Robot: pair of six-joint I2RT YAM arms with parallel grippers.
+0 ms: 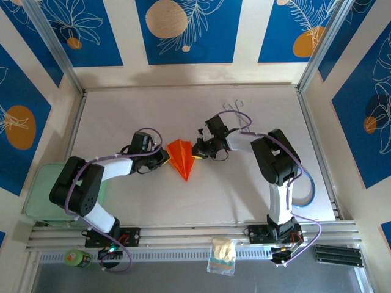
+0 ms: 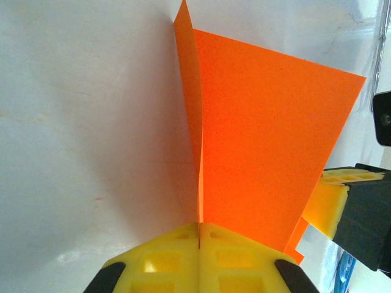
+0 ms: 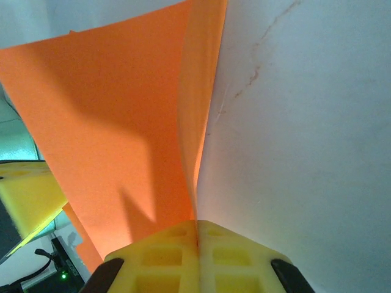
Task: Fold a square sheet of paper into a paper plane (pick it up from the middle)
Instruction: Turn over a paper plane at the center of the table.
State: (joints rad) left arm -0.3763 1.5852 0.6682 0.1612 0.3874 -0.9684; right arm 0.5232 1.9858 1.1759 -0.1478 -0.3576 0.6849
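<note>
Pinching the paper plane (image 1: 182,159) from both sides: my left gripper (image 1: 165,156) and my right gripper (image 1: 196,151) are each clamped on an edge of the orange fold, yellow pads (image 2: 177,259) pressed together. It lies mid-table (image 1: 244,195), its point toward the near edge. Print on the packet (image 1: 222,256) beyond that edge is too small to read

Blue wall panels (image 1: 214,43) with white leaves and orange circles enclose the white table (image 1: 244,195).
</note>
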